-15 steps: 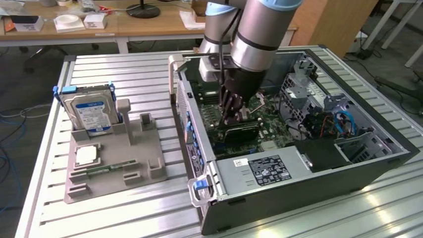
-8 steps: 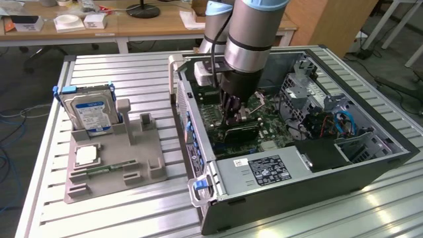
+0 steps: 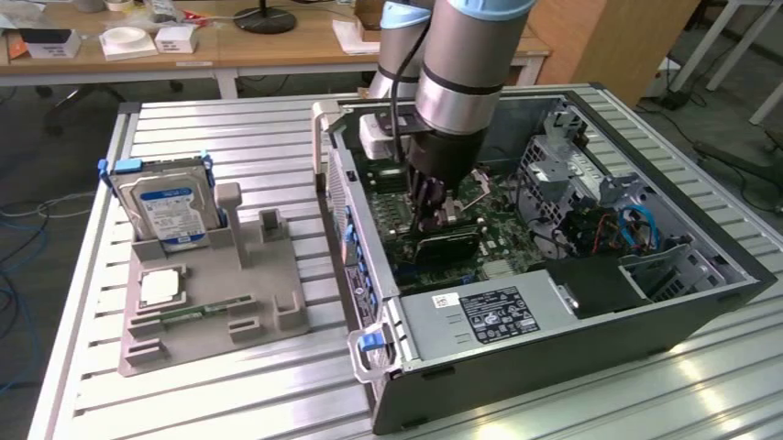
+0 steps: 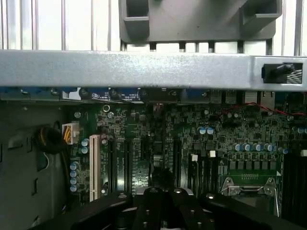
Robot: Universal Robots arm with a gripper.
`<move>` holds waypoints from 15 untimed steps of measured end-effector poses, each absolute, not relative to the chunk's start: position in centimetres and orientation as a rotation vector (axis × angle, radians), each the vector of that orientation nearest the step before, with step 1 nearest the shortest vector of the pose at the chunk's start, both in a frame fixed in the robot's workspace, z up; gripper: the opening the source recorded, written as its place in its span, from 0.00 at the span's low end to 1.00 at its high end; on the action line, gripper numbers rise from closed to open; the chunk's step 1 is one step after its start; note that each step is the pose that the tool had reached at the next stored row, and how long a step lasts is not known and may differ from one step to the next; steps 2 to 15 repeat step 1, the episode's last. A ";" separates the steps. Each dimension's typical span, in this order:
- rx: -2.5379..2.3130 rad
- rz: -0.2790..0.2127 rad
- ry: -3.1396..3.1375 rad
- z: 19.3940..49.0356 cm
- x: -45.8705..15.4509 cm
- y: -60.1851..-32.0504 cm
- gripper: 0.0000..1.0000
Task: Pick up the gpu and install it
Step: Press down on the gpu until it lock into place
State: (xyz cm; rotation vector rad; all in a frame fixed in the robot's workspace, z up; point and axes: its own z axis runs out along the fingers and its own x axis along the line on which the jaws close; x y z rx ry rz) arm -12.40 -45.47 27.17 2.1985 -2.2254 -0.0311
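Observation:
The gpu (image 3: 450, 246) is a dark flat card standing on edge over the green motherboard (image 3: 500, 234) inside the open computer case (image 3: 685, 302). My gripper (image 3: 431, 218) reaches straight down into the case and is shut on the card's upper edge. In the wrist view the black fingers (image 4: 144, 206) are pressed together at my gripper (image 4: 163, 199). The gpu (image 4: 160, 176) shows there edge-on as a thin dark strip in line with the long motherboard slots (image 4: 125, 163).
A grey holder tray (image 3: 245, 293) lies at the exterior view's left with a blue-labelled hard drive (image 3: 171, 206) upright in it and a green memory stick (image 3: 202, 312). The power supply (image 3: 483, 316) and a drive cage (image 3: 575, 174) crowd the case. The case wall (image 4: 144, 69) runs close by.

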 end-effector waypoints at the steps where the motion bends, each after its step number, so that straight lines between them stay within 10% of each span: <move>1: 2.199 -0.031 -2.226 27.2 -12.4 -45.5 0.10; 15: 2.199 -0.031 -2.226 27.2 -12.4 -45.5 0.10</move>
